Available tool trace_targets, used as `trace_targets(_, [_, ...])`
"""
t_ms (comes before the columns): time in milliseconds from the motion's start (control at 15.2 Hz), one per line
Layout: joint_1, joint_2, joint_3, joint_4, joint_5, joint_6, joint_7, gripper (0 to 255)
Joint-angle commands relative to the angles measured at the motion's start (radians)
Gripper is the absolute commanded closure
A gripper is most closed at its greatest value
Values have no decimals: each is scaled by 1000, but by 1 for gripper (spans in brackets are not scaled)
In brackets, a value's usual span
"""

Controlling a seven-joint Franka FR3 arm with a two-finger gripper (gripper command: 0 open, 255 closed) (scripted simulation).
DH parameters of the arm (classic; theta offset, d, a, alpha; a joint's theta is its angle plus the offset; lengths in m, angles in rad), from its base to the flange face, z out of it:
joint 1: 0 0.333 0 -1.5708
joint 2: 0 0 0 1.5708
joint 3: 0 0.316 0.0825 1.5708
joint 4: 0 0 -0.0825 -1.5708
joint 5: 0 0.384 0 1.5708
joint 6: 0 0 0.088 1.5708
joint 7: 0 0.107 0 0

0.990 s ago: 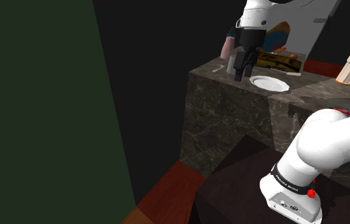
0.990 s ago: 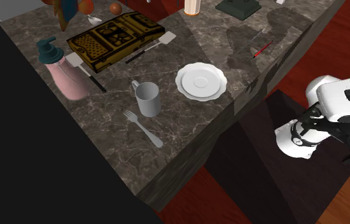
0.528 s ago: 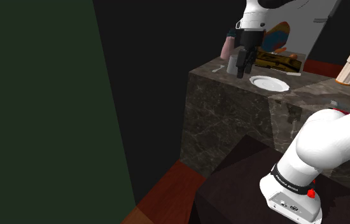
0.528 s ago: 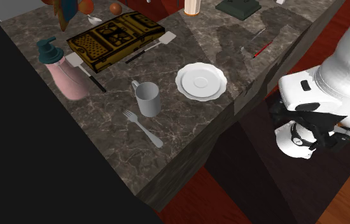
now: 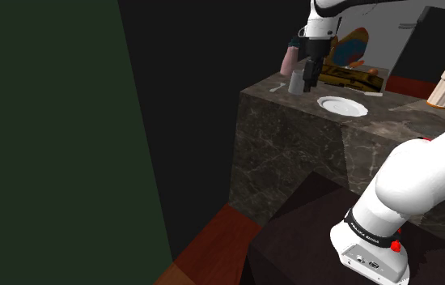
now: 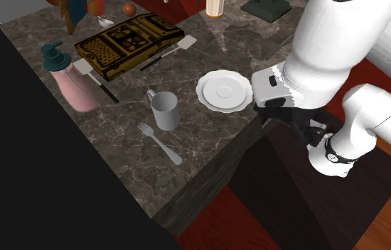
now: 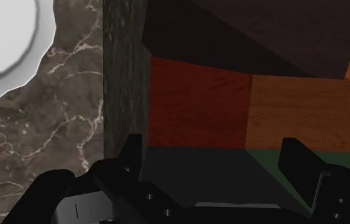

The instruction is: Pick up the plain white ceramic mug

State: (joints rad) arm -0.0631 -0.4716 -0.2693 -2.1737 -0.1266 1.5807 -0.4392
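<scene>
**A:** How is the mug sitting?

**B:** The mug [image 6: 165, 111] stands upright on the table [image 6: 208, 138], near its front edge. Its long axis is vertical and its mouth faces up. The handle points to the second exterior view's upper left, toward a pink soap bottle [image 6: 71, 84].

**A:** What's inside it?

**B:** Down the mouth I see its own pale grey inner wall.

**A:** And around it?

**B:** A fork [image 6: 160, 142] lies just beside it, on the edge side. A white plate [image 6: 224, 90] sits near it on that view's right, showing its bare ringed face. Further back is a dark tray [image 6: 126, 41] with yellow patterned compartments; I cannot tell what they hold.

**A:** The claw?

**B:** The claw [image 7: 213, 145] is spread, its fingers well apart and touching nothing. In the wrist view the table's side face and the red-brown floor [image 7: 199, 95] show between them. In the shoulder view it hangs in front of the mug, covering part of it.
</scene>
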Motion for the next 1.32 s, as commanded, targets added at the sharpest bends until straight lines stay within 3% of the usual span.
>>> trace_targets(0, [-4,59,-36,48,-18,15,-63,0])
trace_targets(396, [-16,252,-127,208,-30,59,-239,0])
trace_targets(726, [-39,436,-189,379,2,78,-390,0])
trace_targets(1254, [-141,779,-233,757,116,45,-622,0])
